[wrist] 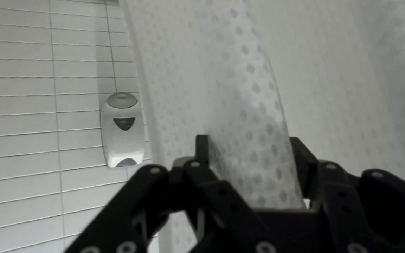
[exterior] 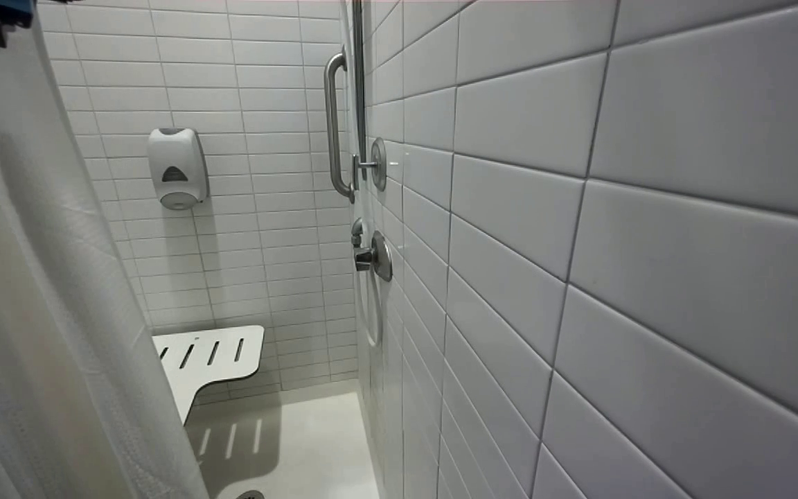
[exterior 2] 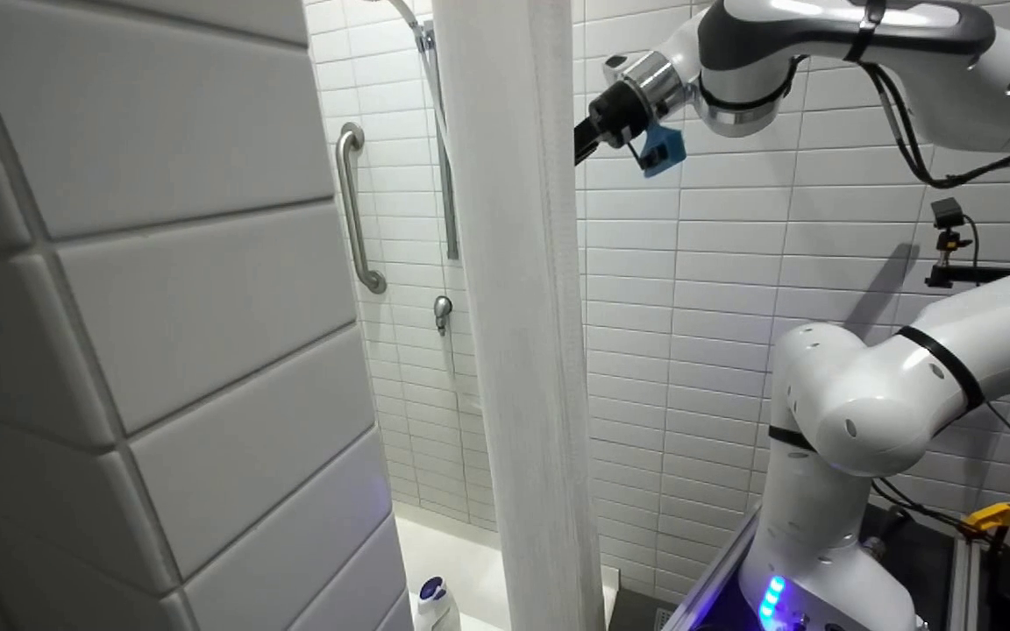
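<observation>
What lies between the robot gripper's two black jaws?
A fold of the white, dotted fabric curtain lies between the open jaws; the wrist view shows it.

The white curtain (exterior 2: 527,333) (hanging long) hides the tips of the claw (exterior 2: 585,141).

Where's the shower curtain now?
In the wrist view, the shower curtain spans centre to right, right of the wall dispenser, a fold inside the open tool.

Looks like a bathrm shwr area. Has wht tiled walls (exterior: 524,132), pale floor (exterior: 326,430) w/ drain (exterior: 251,495), long hanging curtain (exterior 2: 527,333). Shows valve (exterior: 382,258) & shwr rail (exterior 2: 447,202), wall-mtd dispenser (exterior: 179,159), plus blue-capped bottle (exterior 2: 437,606). Suggests accessible type, given slotted seat (exterior: 225,352) & steel grab bar (exterior: 330,125).
</observation>
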`<state>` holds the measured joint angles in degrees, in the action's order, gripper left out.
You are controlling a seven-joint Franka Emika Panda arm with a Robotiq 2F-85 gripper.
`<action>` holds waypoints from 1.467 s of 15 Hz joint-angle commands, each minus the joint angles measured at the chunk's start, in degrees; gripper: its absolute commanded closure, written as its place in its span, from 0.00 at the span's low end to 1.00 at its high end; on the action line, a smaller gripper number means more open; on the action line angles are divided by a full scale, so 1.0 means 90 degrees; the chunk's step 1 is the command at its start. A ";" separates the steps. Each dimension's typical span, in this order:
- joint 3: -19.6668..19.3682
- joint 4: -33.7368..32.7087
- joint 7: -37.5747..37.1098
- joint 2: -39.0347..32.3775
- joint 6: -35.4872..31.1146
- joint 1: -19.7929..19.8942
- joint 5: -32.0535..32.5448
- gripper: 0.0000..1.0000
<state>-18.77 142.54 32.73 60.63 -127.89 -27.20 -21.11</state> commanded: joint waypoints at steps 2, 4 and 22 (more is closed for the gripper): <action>0.0878 -0.0165 -0.0256 -0.0110 0.0291 -0.0171 -0.0400 0.81; 0.1240 -0.0139 -0.0291 -0.0209 0.0277 -0.0304 -0.0486 0.95; 0.2082 -0.0571 -0.0232 -0.1138 0.0598 -0.1309 -0.0209 0.63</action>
<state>1.98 137.34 29.89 50.86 -125.50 -41.03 -25.79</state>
